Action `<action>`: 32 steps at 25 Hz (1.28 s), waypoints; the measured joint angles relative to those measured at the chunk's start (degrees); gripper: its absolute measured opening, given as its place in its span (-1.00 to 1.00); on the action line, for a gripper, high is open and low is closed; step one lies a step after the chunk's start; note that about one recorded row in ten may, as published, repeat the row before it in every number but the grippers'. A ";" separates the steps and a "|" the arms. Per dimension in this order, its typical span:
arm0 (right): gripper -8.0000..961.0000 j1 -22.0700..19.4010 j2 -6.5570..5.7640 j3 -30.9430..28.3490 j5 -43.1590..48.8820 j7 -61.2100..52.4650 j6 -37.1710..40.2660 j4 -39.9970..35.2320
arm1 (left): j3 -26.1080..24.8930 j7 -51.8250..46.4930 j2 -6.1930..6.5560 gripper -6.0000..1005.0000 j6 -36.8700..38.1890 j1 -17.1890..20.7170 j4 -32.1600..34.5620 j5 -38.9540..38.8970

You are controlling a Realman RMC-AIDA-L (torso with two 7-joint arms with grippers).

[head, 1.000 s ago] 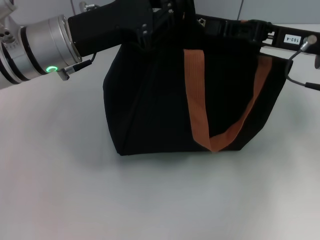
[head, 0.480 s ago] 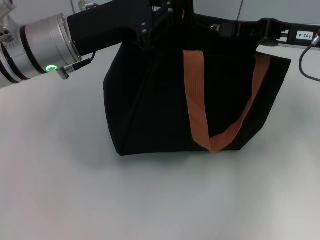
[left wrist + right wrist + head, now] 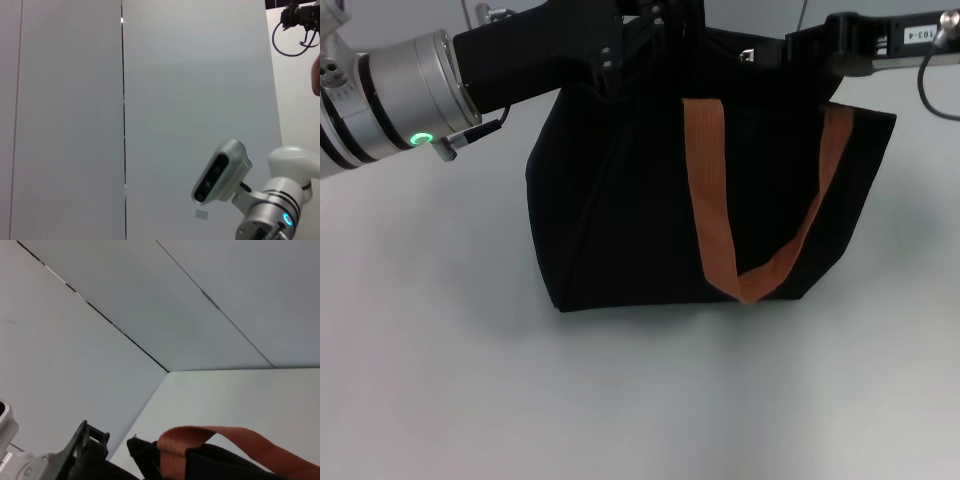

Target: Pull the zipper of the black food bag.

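Observation:
The black food bag (image 3: 620, 200) stands on the table in the head view, with an orange strap (image 3: 710, 200) looping down its front. My left gripper (image 3: 655, 35) is pressed against the bag's top left edge, black on black. My right gripper (image 3: 800, 48) reaches in from the right along the bag's top edge. A small silver glint, likely the zipper pull (image 3: 747, 55), sits just left of it. The right wrist view shows the bag's top (image 3: 225, 465), the second orange strap (image 3: 215, 436) and the left gripper's black body (image 3: 87, 450).
The grey table (image 3: 620, 400) spreads in front of and to the left of the bag. Grey wall panels stand behind it. The left wrist view shows the wall (image 3: 75, 125), my right arm's wrist with its camera (image 3: 220, 172) and a cable.
My right arm has drawn back to the right. The silver glint shifted right along the bag's top. The left arm has not moved.

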State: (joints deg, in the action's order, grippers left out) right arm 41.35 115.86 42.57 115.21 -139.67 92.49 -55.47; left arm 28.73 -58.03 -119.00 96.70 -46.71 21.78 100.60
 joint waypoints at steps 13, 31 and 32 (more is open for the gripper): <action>-0.95 8.22 -3.43 -0.47 9.65 -8.44 5.69 -1.03 | 0.01 0.02 0.00 -0.87 0.57 0.15 -0.10 0.00; -0.90 13.11 -5.09 -0.03 16.02 -11.73 8.80 -0.88 | 0.28 0.02 -0.09 -0.86 0.80 0.67 -0.25 -0.01; -0.90 13.22 -5.09 -0.02 16.62 -12.01 8.91 -1.11 | 0.28 0.01 -0.09 -0.86 0.86 0.67 -0.25 -0.01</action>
State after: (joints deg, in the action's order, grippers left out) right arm 54.57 110.77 42.55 131.82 -151.68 101.40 -56.58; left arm 29.01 -58.02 -119.09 97.56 -46.04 21.53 100.59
